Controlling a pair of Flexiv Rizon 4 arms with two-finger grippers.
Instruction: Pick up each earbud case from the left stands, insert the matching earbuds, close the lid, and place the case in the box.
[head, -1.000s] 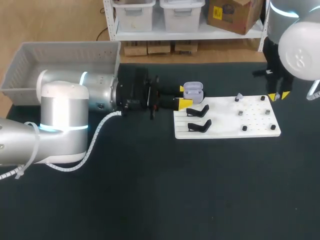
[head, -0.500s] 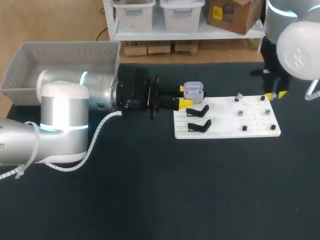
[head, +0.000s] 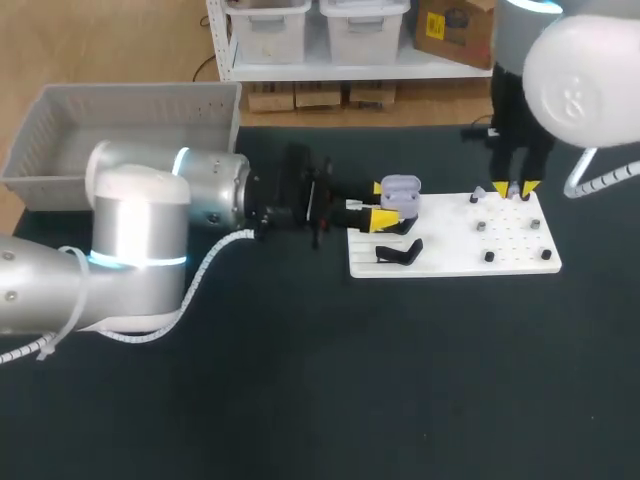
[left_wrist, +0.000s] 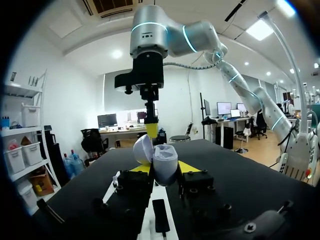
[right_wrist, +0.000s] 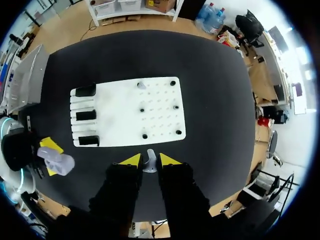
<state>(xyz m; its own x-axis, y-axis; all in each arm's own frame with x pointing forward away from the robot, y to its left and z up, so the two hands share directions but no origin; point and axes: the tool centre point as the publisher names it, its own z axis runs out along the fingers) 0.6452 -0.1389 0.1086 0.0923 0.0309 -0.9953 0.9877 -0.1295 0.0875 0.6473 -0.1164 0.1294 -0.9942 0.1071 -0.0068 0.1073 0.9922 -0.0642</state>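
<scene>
A lavender earbud case (head: 400, 190) with its lid up is held by my left gripper (head: 385, 212), which is shut on it just above the left end of the white board (head: 455, 255). In the left wrist view the case (left_wrist: 162, 162) sits between the yellow fingertips (left_wrist: 187, 166). My right gripper (head: 513, 188) hangs over the board's far right part, shut on a small pale earbud (right_wrist: 149, 161). Another pale earbud (right_wrist: 141, 85) stands on the board (right_wrist: 120, 112). Black stands (head: 399, 250) are at the board's left.
A grey plastic basket (head: 120, 125) stands at the table's back left. Several small dark pegs (head: 489, 257) dot the right half of the board. My left arm (head: 200, 200) lies across the table's left side.
My left gripper has carried the case to the right, over the board's left end. My right gripper has moved left with the earbud, toward the board's middle.
</scene>
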